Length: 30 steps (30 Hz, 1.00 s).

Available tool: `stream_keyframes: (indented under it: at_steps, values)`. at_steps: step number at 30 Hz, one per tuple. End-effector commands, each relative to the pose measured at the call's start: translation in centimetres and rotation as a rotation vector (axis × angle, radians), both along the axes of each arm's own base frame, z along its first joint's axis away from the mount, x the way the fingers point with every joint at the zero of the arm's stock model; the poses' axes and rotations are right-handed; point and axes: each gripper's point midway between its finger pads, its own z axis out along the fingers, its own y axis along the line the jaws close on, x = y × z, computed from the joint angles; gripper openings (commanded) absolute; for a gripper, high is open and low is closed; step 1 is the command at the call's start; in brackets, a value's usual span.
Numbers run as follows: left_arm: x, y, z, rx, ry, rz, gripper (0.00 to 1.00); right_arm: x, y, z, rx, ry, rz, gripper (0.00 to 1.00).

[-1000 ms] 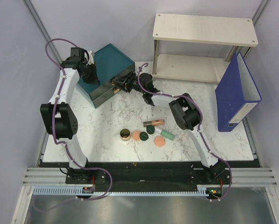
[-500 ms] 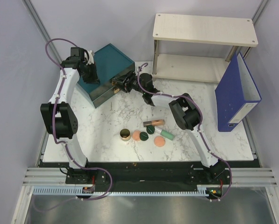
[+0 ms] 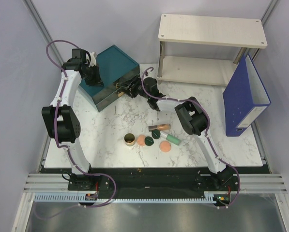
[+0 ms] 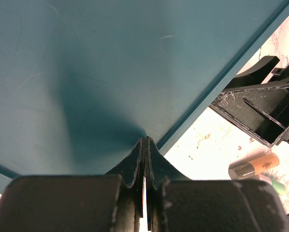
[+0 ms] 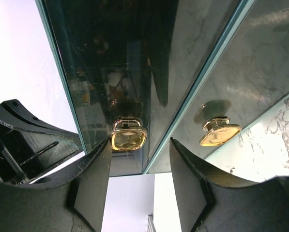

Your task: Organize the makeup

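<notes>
The makeup lies in a cluster at mid-table: a gold-lidded jar point(image 3: 129, 140), two peach-pink discs point(image 3: 141, 140) point(image 3: 165, 146), two dark green compacts point(image 3: 156, 134) point(image 3: 148, 140), a copper-tipped tube point(image 3: 159, 127) and a mint-green tube point(image 3: 171, 139). My left gripper point(image 3: 94, 76) is shut and empty, its tips point(image 4: 145, 141) against the top of the teal drawer box point(image 4: 86, 72). My right gripper point(image 5: 140, 142) is open at the box's clear drawer front, its jaws either side of a gold knob point(image 5: 128, 138). A second gold knob point(image 5: 220, 134) sits to the right of it.
The teal drawer box point(image 3: 114, 67) stands at the back left. A pale two-level shelf point(image 3: 212, 31) stands at the back. A big blue binder point(image 3: 243, 96) stands upright at the right. The copper-tipped tube also shows in the left wrist view point(image 4: 254, 166).
My right gripper has edged slightly closer to the drawer front. The left arm and the makeup have not moved.
</notes>
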Motion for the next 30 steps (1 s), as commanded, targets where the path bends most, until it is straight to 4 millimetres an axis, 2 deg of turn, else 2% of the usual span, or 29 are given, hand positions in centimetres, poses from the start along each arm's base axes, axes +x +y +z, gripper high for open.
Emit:
stream_keyframes:
  at_steps: [1,10,19,21,22,23,24,30]
  values:
    - [-1.4,0.5,-3.4,0.006,0.136,0.018,0.02,0.9,-1.2,-1.4,-0.059,0.023,-0.068,0.57]
    - [-1.5,0.4,-3.7,0.001,0.148,0.016,0.02,2.1,-0.1,-0.5,-0.037,0.008,-0.07,0.55]
    - [-1.6,0.2,-4.0,-0.009,0.165,0.01,0.02,1.8,0.7,-1.5,-0.049,0.031,-0.055,0.44]
    - [-1.6,0.2,-4.0,-0.01,0.165,0.012,0.02,1.7,0.8,-1.9,-0.059,0.042,-0.051,0.33]
    - [-1.6,0.1,-4.1,-0.011,0.168,0.01,0.02,1.7,0.8,-1.8,-0.06,0.047,-0.047,0.24]
    - [-1.6,0.1,-4.2,-0.011,0.172,0.01,0.02,1.5,0.9,-2.2,-0.064,0.055,-0.035,0.08]
    - [-1.6,0.2,-4.3,-0.01,0.175,0.012,0.02,1.3,1.1,-2.2,-0.063,0.059,-0.024,0.02]
    - [-1.8,0.2,-4.8,-0.01,0.202,0.014,0.02,-0.4,0.3,-2.7,-0.077,0.071,0.011,0.0]
